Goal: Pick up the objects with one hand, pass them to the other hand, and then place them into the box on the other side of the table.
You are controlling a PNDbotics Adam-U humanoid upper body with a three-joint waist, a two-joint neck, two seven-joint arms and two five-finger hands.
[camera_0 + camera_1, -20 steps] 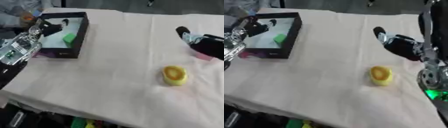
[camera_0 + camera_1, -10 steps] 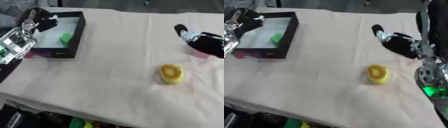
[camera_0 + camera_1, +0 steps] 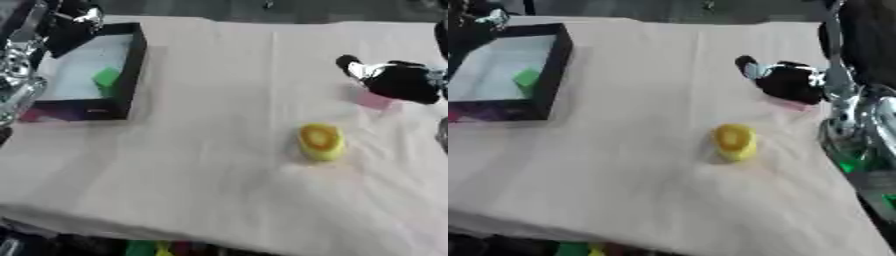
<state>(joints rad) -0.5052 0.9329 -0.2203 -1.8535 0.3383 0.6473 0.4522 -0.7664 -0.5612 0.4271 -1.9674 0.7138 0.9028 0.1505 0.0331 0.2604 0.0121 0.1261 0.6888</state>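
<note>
Yellow object (image 3: 320, 142) on cloth (image 3: 219, 100), just near-left of right hand (image 3: 398, 81), well apart from box (image 3: 131, 60). Right hand nearer, fingers open well above pink piece (image 3: 374, 100), no contact. Left hand (image 3: 74, 25) over box, state unclear.

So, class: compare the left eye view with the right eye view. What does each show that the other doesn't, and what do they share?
Only the left eye view shows the silver joints of the left arm beside the box. Only the right eye view shows the right arm's silver joints with a green light. Both show the black box holding a green object, the yellow object on the cloth, a pink object, and the right hand over it.
</note>
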